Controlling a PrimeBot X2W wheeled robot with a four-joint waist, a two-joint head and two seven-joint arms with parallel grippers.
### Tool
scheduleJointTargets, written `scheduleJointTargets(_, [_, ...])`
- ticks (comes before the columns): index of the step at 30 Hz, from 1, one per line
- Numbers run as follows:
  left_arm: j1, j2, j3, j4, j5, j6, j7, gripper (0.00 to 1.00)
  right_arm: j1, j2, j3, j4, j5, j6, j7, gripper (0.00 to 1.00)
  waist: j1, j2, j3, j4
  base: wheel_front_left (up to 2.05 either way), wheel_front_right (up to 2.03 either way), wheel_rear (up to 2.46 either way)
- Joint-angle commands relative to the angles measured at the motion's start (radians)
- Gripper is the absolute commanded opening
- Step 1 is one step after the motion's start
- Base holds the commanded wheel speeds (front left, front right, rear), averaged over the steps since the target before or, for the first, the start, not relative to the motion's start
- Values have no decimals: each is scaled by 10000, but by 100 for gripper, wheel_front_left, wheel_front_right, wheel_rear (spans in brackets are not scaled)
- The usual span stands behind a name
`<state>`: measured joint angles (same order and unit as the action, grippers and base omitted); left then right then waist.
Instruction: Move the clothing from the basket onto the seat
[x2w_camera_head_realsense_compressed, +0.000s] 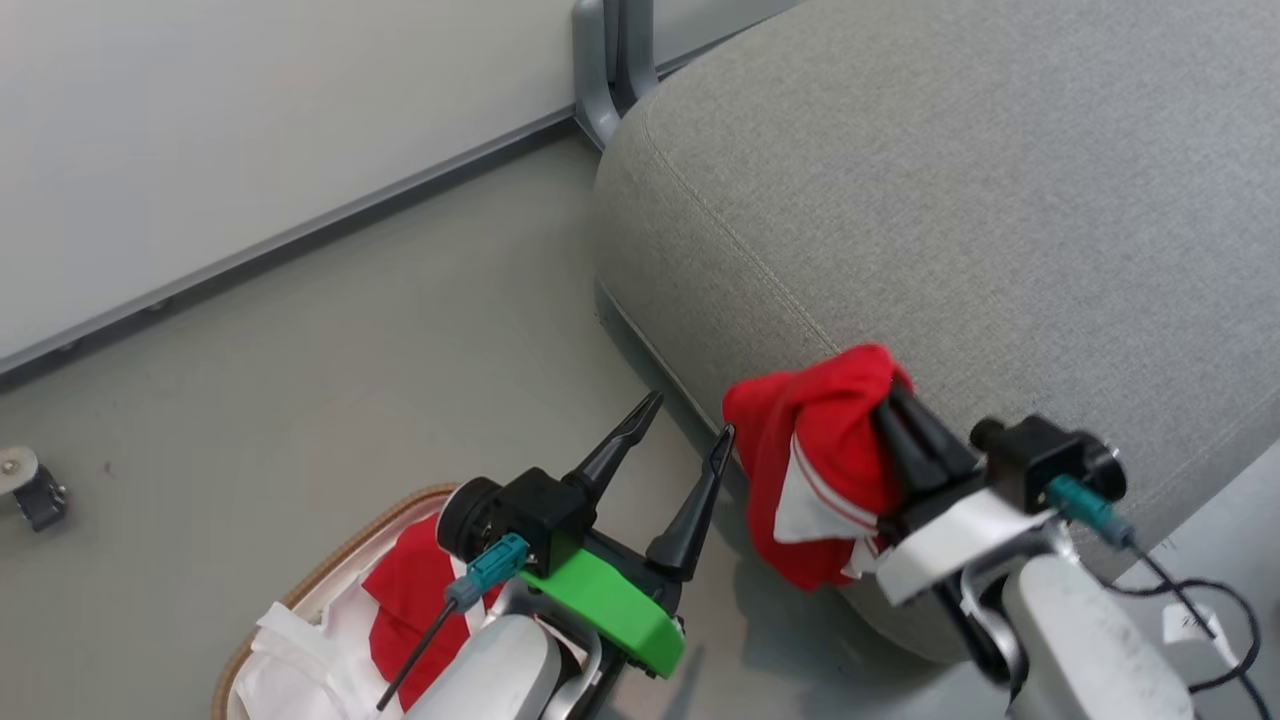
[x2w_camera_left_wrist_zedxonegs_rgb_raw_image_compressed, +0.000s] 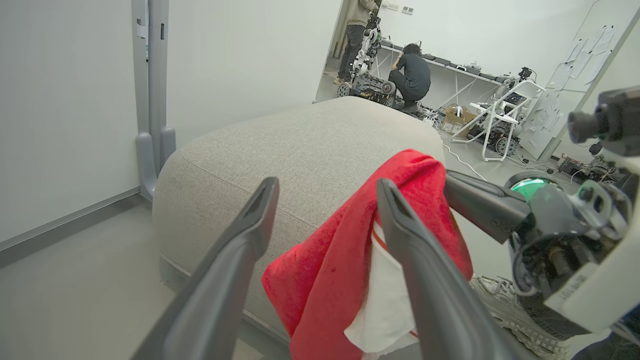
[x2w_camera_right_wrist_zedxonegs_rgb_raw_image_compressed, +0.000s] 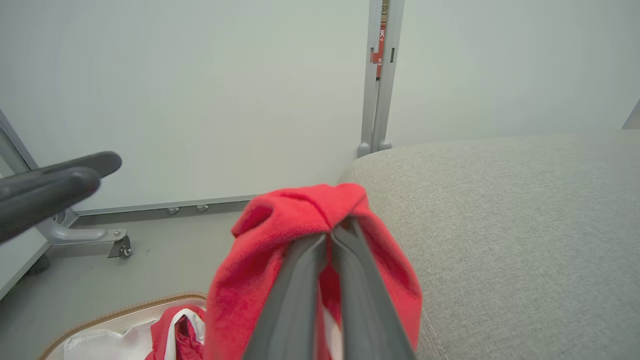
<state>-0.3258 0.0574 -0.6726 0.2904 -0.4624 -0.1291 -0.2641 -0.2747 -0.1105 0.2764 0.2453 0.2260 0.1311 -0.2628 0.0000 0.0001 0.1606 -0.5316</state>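
Observation:
My right gripper (x2w_camera_head_realsense_compressed: 892, 398) is shut on a red garment (x2w_camera_head_realsense_compressed: 815, 460) with white trim, held in the air against the front edge of the grey seat (x2w_camera_head_realsense_compressed: 950, 200). The cloth hangs down from the fingertips; it also drapes over my closed fingers (x2w_camera_right_wrist_zedxonegs_rgb_raw_image_compressed: 295, 280) in the right wrist view. A second red garment (x2w_camera_head_realsense_compressed: 405, 590) lies in the basket (x2w_camera_head_realsense_compressed: 330, 570) at the lower left, partly hidden by my left arm. My left gripper (x2w_camera_head_realsense_compressed: 690, 430) stands open and empty above the floor between basket and seat, its fingers (x2w_camera_left_wrist_zedxonegs_rgb_raw_image_compressed: 235, 255) framing the hanging garment (x2w_camera_left_wrist_zedxonegs_rgb_raw_image_compressed: 325, 270).
White lining (x2w_camera_head_realsense_compressed: 290, 650) lies in the basket. A grey partition post (x2w_camera_head_realsense_compressed: 610, 60) stands behind the seat's corner, a caster (x2w_camera_head_realsense_compressed: 30, 485) at far left. People (x2w_camera_left_wrist_zedxonegs_rgb_raw_image_compressed: 410, 75), a folding chair and equipment occupy the far room. A shoe (x2w_camera_left_wrist_zedxonegs_rgb_raw_image_compressed: 505, 305) rests on the floor by the seat.

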Motion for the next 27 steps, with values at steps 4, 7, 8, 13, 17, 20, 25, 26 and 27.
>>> scheduleJointTargets(4, [-276,286,-38,-52,200,-30,-5,100,-997,-383,-593,-159,-136,-7,-27,0,0,-1,693,14,0,0,0])
scheduleJointTargets(7, [-410,473,-143,-4,247,-30,-5,100,-1679,-771,-911,-204,-316,-7,-27,0,0,-1,1064,220,0,0,0])
scheduleJointTargets(8, [-448,501,-170,13,245,-30,-6,100,-1949,-969,-999,-236,-426,-7,-27,0,0,-1,1207,313,0,0,0])
scheduleJointTargets(13, [-772,702,-289,10,307,-30,-4,100,-3183,-1832,-1386,-102,-804,-8,-27,0,0,-1,1818,639,0,0,0])
scheduleJointTargets(17, [-1002,850,-316,-69,368,-30,-4,100,-4172,-2478,-1768,222,-1095,-8,-27,0,0,-1,2308,898,0,0,0])
scheduleJointTargets(20, [-1184,961,-367,-65,423,-30,-6,100,-4827,-3023,-1962,585,-1578,-8,-27,0,0,-1,2636,1116,0,0,0])
scheduleJointTargets(25, [-1428,1038,-389,-73,462,-30,-4,100,-5700,-3673,-2529,1585,-2173,-8,-27,0,0,-1,3023,1520,0,0,0])
scheduleJointTargets(26, [-1473,1037,-391,-81,479,-30,-6,100,-5871,-3820,-2708,1821,-2295,-8,-27,0,0,-1,3098,1624,0,0,0])
scheduleJointTargets(27, [-1512,1029,-407,-88,493,-30,-4,100,-5977,-3910,-2860,1977,-2393,-8,-27,0,0,-1,3158,1720,0,0,0])
